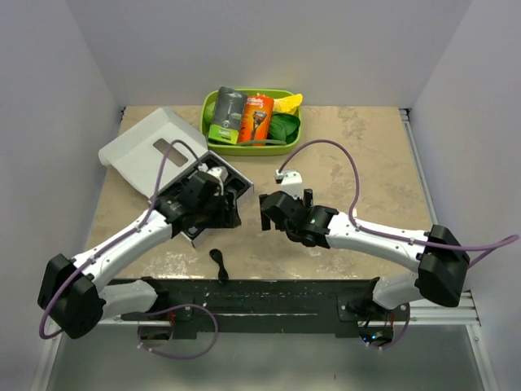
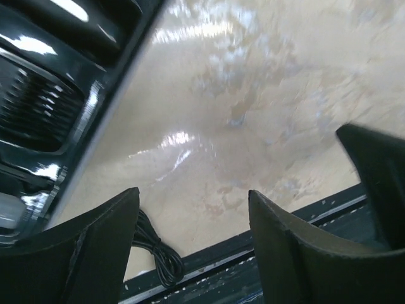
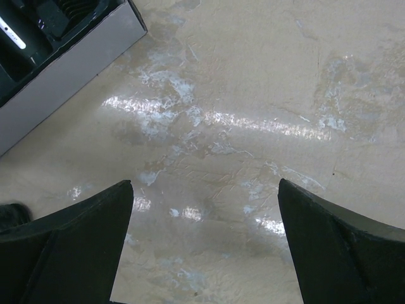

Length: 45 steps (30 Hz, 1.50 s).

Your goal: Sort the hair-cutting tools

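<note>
Just off the box [image 3: 63,69] edge, left tool [image 2: 193,202] and right tool [image 3: 205,183] gape empty over open tabletop [image 3: 253,95].

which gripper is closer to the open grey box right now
Left. The left gripper hangs open at the right side of the open grey box, partly over it. The right gripper, also open, is further right over the table, with a gap to the box.

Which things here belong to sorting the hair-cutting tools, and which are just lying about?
Job: black guide comb in the open box; small black curved piece by the front edge.
Lying about: grey-and-green razor package, orange razor package, green tray, grey lid.
</note>
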{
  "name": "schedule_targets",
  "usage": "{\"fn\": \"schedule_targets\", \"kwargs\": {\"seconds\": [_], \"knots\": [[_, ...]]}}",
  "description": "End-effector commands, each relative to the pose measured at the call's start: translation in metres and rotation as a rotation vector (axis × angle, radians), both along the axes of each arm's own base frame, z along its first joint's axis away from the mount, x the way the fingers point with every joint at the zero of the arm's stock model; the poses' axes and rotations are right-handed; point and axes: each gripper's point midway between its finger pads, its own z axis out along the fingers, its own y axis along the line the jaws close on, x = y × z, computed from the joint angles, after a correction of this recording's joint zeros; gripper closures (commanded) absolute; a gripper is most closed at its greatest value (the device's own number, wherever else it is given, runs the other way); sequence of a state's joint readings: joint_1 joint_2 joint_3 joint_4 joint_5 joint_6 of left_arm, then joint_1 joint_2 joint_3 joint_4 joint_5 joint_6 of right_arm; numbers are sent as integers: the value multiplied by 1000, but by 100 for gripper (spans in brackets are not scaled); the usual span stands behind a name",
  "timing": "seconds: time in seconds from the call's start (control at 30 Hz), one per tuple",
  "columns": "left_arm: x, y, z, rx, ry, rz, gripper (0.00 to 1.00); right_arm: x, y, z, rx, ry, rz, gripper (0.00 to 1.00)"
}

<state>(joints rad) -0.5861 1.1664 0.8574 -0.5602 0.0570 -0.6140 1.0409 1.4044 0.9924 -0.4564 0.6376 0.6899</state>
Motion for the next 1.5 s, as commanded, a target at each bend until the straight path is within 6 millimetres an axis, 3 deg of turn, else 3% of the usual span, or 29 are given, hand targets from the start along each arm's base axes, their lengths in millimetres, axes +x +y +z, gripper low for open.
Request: {"fn": "schedule_targets", "kwargs": {"seconds": [0.0, 0.07, 0.17, 0.3, 0.6, 0.93, 1.23, 1.47], "knots": [[-22, -7, -19, 82, 8, 57, 26, 4, -8, 8, 24, -45, -71, 2], [-41, -4, -28, 109, 37, 57, 26, 3, -10, 6, 24, -44, -71, 1], [-60, 6, -27, 149, 24, 108, 26, 3, -7, 1, 32, -38, -65, 2], [-80, 5, -41, 140, 75, 134, 31, 3, -1, -5, 36, -23, -54, 2], [-98, -8, -65, 187, 105, 180, 31, -1, 6, -8, 69, -6, -28, 1], [-99, 7, -77, 202, 101, 276, 31, -6, 13, -12, 92, 16, 13, 2], [-98, 6, -88, 209, 108, 280, 31, -10, 16, -11, 102, 26, 29, 2], [-105, 12, -107, 208, 149, 285, 34, -14, 17, -15, 107, 34, 41, 3]]}}
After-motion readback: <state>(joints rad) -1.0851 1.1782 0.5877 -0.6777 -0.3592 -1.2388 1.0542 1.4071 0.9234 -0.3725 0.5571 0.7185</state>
